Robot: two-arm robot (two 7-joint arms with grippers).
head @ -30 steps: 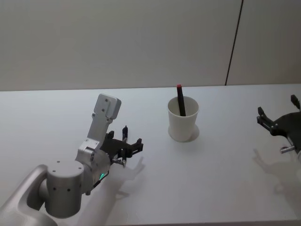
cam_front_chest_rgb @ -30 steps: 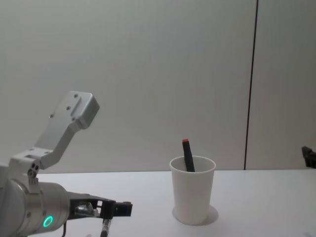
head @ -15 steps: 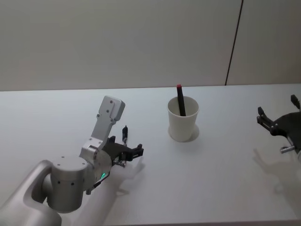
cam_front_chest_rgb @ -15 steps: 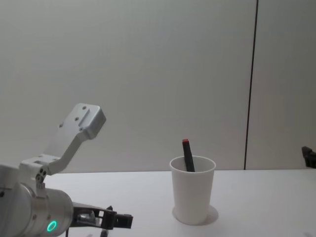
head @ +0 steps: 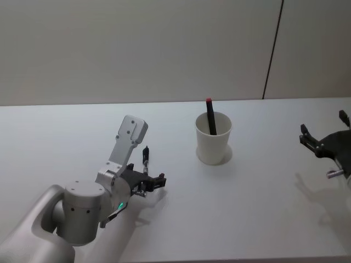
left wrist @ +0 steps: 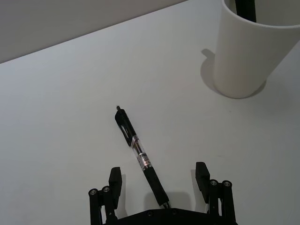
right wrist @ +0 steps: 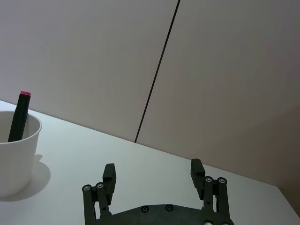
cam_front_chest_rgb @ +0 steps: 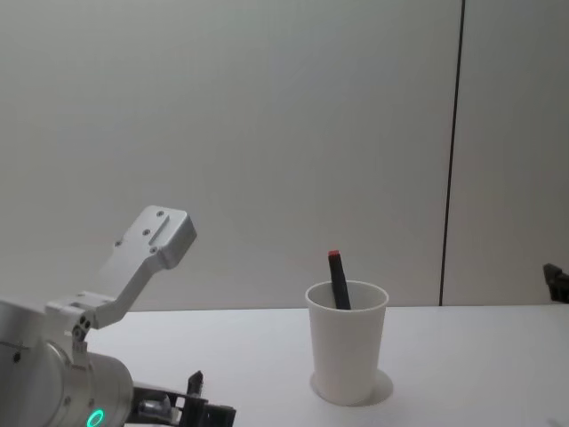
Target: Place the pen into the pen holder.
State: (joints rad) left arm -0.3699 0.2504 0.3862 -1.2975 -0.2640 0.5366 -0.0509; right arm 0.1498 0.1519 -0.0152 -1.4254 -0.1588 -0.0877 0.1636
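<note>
A: Where is the pen [left wrist: 137, 152]?
B: Flat on the white worktop [head: 247, 208], well to the left of the pen holder [head: 213, 141], a white cup holding a red-capped marker [head: 210, 116].
A: And the end effectors?
B: The left end effector [left wrist: 159, 171] hangs released, straddling the pen's near end. The right end effector [right wrist: 153, 167], also released, sits far right of the pen holder.

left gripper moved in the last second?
Yes. Judged against the white paper cup, which stays put, the left gripper has come down toward the table, open over the black pen lying there.
</note>
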